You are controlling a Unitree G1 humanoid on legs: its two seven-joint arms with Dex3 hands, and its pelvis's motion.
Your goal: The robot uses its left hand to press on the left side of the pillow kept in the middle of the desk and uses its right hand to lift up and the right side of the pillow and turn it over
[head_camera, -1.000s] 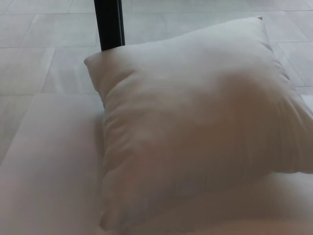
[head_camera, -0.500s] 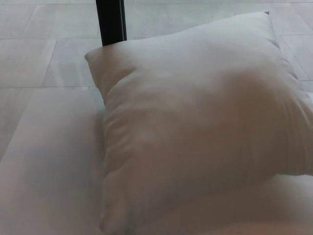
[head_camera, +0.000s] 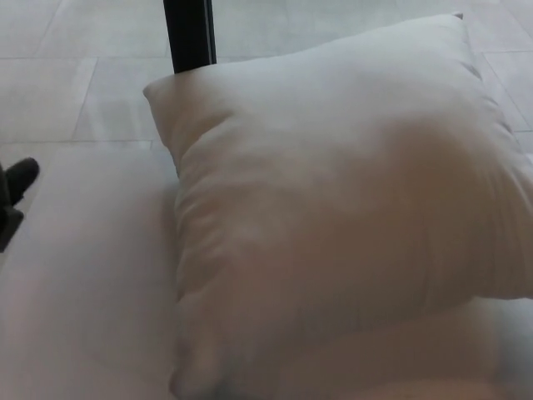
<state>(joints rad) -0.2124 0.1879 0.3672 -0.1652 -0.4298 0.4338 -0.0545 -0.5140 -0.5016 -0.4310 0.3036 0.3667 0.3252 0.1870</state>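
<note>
Newly arrived at the left edge, black fingertips of the left hand [head_camera: 15,196] show; whether spread or closed cannot be told. No right hand is visible. Filling the white counter [head_camera: 83,275], the soft, light pillow [head_camera: 333,225] should dent when pressed; its far right corner looks grippable.

left hand [head_camera: 15,200] | newly entered at left edge | clear of pillow [head_camera: 333,208]
</note>
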